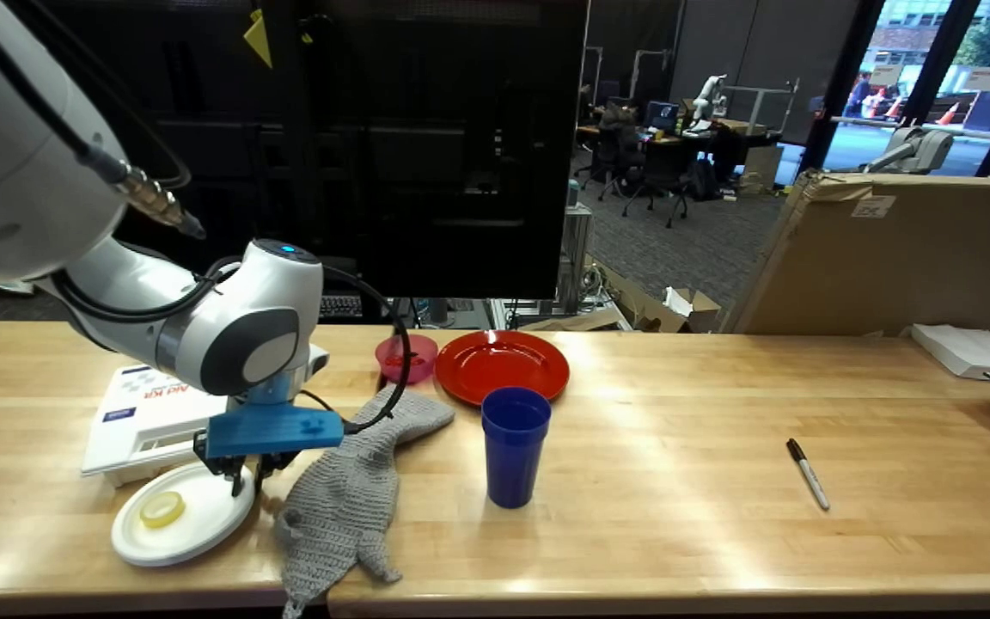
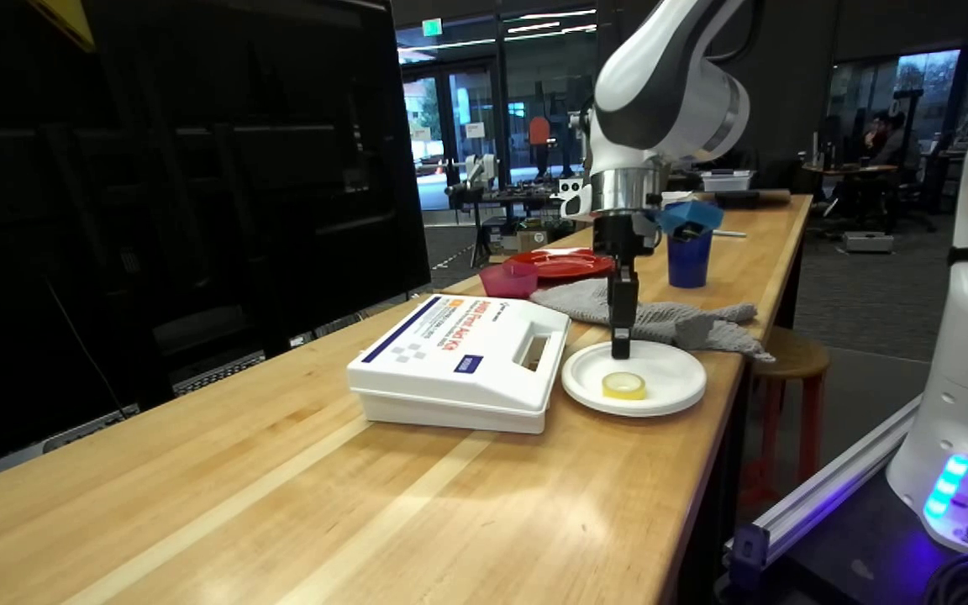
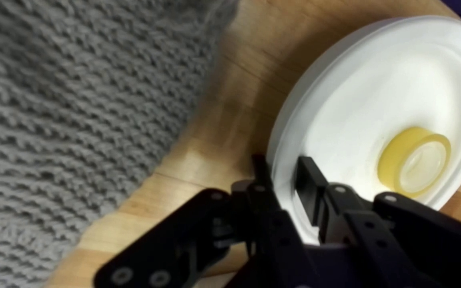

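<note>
My gripper [image 3: 283, 172] is pinching the rim of a white plate [image 3: 346, 120], one finger inside, one outside. Coarse gray knit [image 3: 74, 120] near my outer finger, smooth wood tabletop [image 2: 282, 487] below. Plate's round, matte, shallow, lip raised; a yellow ring [image 3: 392, 162] (hollow, tape-roll shape) sits on it, clear of my inner finger.

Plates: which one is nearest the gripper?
The white plate, holding the yellow ring: the gripper straddles its rim. The red plate lies farther off, beside the pink bowl.
</note>
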